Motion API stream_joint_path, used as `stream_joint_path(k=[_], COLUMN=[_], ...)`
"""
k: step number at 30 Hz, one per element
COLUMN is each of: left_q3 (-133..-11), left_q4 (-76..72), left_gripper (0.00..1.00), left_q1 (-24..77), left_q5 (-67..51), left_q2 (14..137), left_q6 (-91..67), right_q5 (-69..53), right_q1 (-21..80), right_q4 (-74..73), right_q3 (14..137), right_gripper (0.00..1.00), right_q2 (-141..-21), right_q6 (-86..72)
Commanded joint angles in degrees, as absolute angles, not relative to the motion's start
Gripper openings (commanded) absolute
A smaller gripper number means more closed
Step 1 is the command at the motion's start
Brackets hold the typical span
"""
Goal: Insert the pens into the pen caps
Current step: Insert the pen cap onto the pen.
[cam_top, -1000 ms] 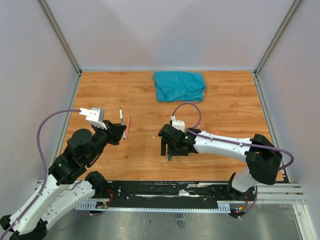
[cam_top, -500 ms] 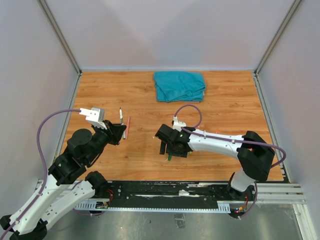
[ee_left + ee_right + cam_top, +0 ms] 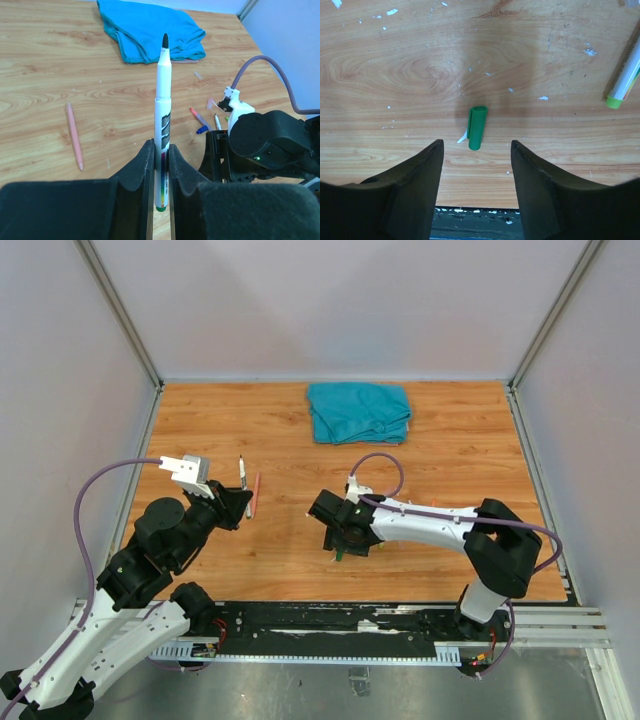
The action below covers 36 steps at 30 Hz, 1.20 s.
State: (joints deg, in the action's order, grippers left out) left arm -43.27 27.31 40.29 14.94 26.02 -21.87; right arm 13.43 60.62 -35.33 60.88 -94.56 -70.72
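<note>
My left gripper (image 3: 160,150) is shut on a white pen (image 3: 163,115) with a green rear end; its dark tip points up and away. In the top view this gripper (image 3: 235,502) hovers over the left of the table, the pen (image 3: 243,478) sticking out of it. A green pen cap (image 3: 477,127) lies flat on the wood just ahead of my open right gripper (image 3: 477,145), centred between the fingers and untouched. From above, the right gripper (image 3: 338,538) is low over the cap (image 3: 340,555). A pink pen (image 3: 74,135) lies on the table to the left.
A teal cloth (image 3: 360,410) lies at the back centre. Another pen with a light green end (image 3: 626,80) lies right of the cap. Several small pens and caps (image 3: 200,120) are scattered by the right arm. The black base rail (image 3: 350,625) runs just past the table's near edge.
The right gripper has come down slightly toward the green cap and its jaws have narrowed. The left arm and its pen have stayed still.
</note>
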Motion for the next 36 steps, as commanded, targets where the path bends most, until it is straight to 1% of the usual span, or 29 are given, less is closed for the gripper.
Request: stream_joint_path(k=[1, 8, 14, 25, 26, 28, 32, 35, 36], left_q3=[-42.84, -42.88, -42.88, -42.91, -42.92, -42.89, -42.82, -42.89, -42.89], left_q4=[26.21, 26.15, 26.25, 26.2, 26.26, 26.24, 26.19, 26.24, 26.26], left_gripper=[0.01, 0.01, 0.01, 0.01, 0.01, 0.0, 0.01, 0.01, 0.0], left_q1=[40.17, 40.17, 40.17, 40.17, 40.17, 40.17, 40.17, 40.17, 40.17], left_q5=[14.83, 14.49, 14.59, 14.83, 14.85, 14.85, 14.81, 14.85, 14.85], left_q2=[25.49, 25.93, 25.58, 25.42, 25.4, 25.32, 25.4, 25.4, 25.4], left_q6=[-21.12, -21.02, -21.15, -21.11, -21.11, -21.12, -21.13, -21.14, -21.17], right_q5=[14.26, 13.79, 10.85, 11.23, 11.27, 10.66, 9.7, 9.35, 9.18], right_q1=[59.52, 59.08, 59.05, 58.99, 59.03, 58.91, 58.58, 58.33, 58.21], right_q4=[-36.13, -35.45, -33.36, -35.91, -36.0, -36.15, -37.35, -37.28, -37.13], right_q3=[61.13, 60.86, 61.69, 62.74, 62.75, 62.86, 63.9, 64.57, 64.65], right_gripper=[0.53, 0.45, 0.39, 0.29, 0.28, 0.22, 0.16, 0.08, 0.07], right_q2=[-96.24, -98.25, -100.92, -102.44, -102.47, -102.76, -103.16, -103.1, -102.91], right_q6=[-71.91, -71.86, -69.85, -69.21, -69.05, -68.09, -65.96, -61.84, -60.21])
